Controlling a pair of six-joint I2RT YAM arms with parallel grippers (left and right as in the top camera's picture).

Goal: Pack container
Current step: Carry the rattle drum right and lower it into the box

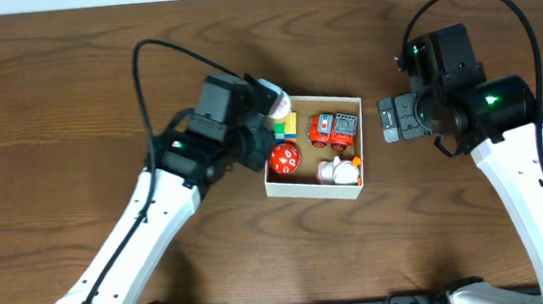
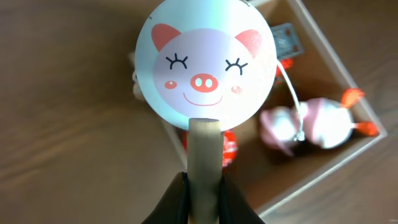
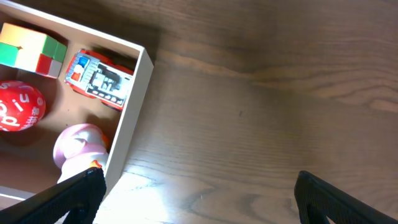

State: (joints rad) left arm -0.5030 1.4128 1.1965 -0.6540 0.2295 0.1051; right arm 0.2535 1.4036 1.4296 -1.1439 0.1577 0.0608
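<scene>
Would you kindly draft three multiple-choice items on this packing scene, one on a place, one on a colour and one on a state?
1. Where is the right pincer?
A. Over bare table right of the container
B. Inside the container
C. Beyond the table's far edge

2. What colour is the numbered ball?
A. Blue
B. Red
C. Green

3. How is the left pincer?
A. Open, empty
B. Shut on the ball
C. Shut on the handle of the pig-face toy

Answers: A, wood lies beneath it beside the container; B, it is red with white marks; C, its fingers clamp the handle.
</scene>
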